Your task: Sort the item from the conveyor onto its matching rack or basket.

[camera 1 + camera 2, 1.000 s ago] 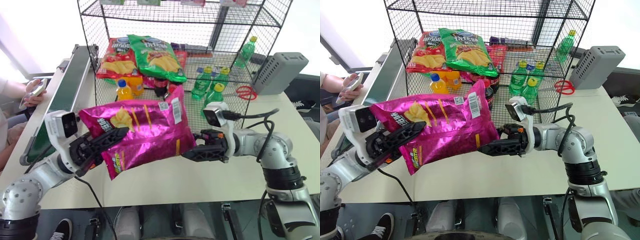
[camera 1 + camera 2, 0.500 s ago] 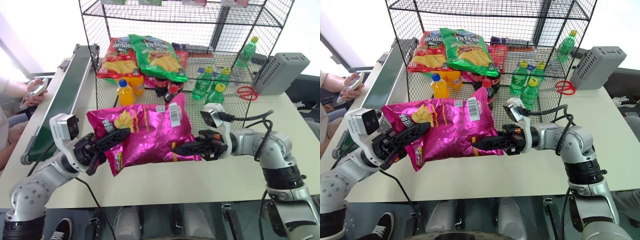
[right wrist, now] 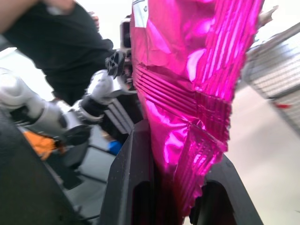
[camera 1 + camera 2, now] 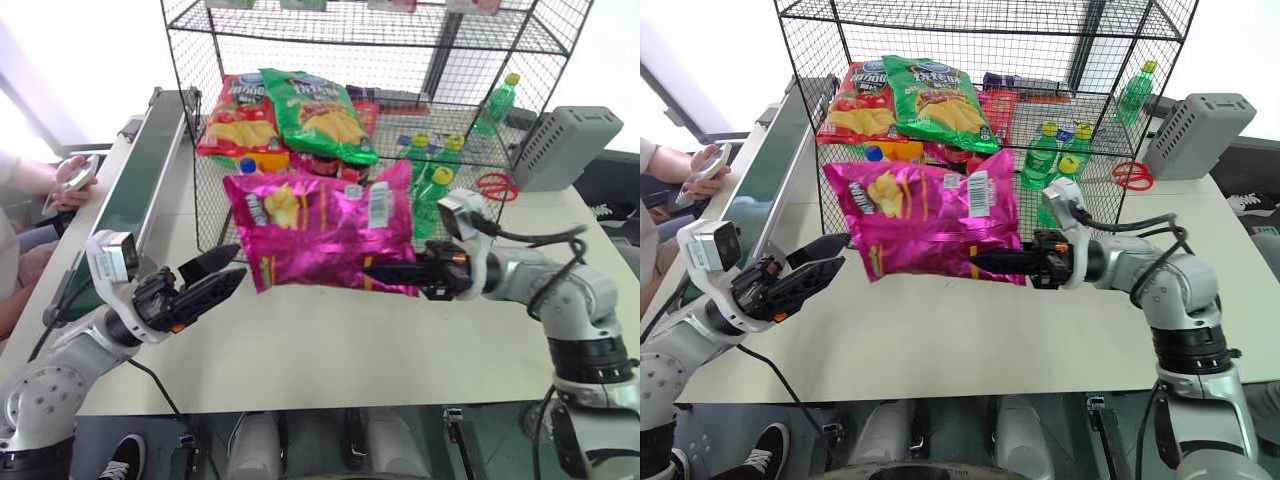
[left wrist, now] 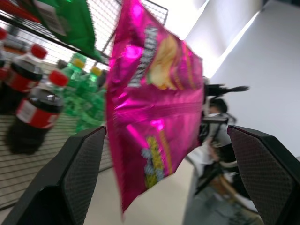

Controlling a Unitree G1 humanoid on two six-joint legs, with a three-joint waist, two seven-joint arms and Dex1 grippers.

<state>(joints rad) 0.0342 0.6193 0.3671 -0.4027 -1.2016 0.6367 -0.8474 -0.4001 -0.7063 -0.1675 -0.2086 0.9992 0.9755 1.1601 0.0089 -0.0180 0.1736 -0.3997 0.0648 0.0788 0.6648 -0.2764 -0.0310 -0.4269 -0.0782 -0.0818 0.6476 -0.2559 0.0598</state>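
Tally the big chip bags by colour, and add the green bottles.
pink bag: 1
red bag: 1
green bag: 1
green bottles: 4
Total: 7

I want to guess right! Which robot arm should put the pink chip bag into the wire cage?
Probably the right: the right gripper is shut on the pink chip bag, just before the wire cage. The left gripper is open, apart.

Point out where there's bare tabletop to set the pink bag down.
Bare table lies in front of the rack, between the left gripper and right gripper holding the pink bag. The rack's middle shelf is crowded with bags and bottles.
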